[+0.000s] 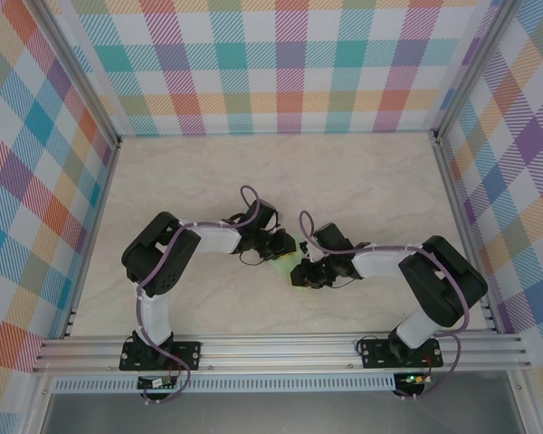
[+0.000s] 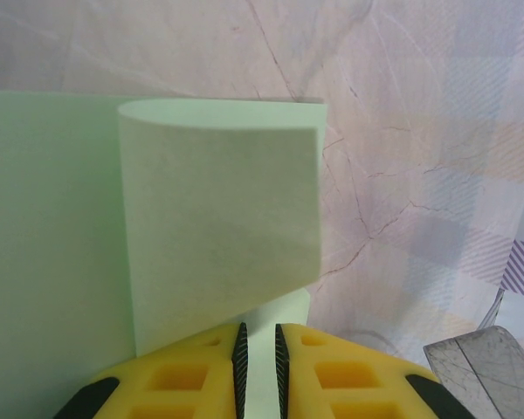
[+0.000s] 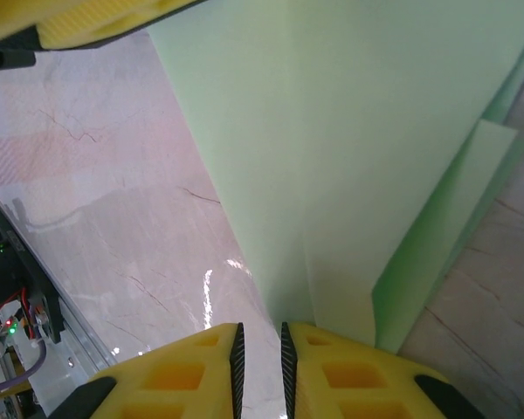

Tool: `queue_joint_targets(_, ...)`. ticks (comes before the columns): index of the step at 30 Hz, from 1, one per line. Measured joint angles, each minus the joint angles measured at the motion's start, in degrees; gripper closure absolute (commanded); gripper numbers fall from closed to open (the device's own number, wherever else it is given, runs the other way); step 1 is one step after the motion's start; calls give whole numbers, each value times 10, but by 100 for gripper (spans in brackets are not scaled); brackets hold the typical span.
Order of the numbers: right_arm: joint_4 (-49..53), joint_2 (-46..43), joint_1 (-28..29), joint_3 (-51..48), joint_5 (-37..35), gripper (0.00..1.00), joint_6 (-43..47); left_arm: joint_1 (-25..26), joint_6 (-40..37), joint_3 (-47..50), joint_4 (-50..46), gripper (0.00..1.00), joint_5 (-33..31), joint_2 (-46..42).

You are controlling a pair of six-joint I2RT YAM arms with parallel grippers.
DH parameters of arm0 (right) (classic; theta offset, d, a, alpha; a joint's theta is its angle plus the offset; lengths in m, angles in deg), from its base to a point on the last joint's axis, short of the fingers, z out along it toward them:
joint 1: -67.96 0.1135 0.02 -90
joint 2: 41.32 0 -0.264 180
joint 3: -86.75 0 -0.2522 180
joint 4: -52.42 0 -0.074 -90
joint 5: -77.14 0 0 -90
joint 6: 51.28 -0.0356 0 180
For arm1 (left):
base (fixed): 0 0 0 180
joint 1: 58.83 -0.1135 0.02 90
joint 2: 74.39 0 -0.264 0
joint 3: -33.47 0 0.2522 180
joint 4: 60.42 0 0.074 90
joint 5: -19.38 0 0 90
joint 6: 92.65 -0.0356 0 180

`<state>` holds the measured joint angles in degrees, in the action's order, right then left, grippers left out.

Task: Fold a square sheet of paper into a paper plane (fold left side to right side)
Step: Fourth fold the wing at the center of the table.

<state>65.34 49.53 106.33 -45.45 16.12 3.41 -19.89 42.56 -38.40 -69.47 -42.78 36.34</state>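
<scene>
At the centre of the table (image 1: 371,181), the left gripper (image 2: 258,342) comes in from 9 o'clock, its jaws slightly open at the square sheet of paper (image 2: 218,218). A flap curls over, its rounded bend toward 12 o'clock. In the right wrist view the sheet runs from 6 toward 1 o'clock. The right gripper (image 3: 260,336), coming from 3 o'clock, is slightly open at the sheet's near edge. From above, both wrists cover most of it.

the pale green square sheet of paper (image 2: 218,227) is half-folded, one flap curled over.
</scene>
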Motion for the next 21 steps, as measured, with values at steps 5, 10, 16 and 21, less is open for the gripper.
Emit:
queue_joint_targets(5,-5,-18,0,-18,0,79,0,0,0,0,0,81,0,0)
queue_joint_targets(10,7,-40,3,-34,3,79,0,0,0,0,0,81,0,0)
queue_joint_targets(16,47,-61,4,-45,11,78,1,0,0,0,0,81,0,0)
queue_joint_targets(21,94,-124,7,-44,7,78,2,0,0,0,0,81,0,0)
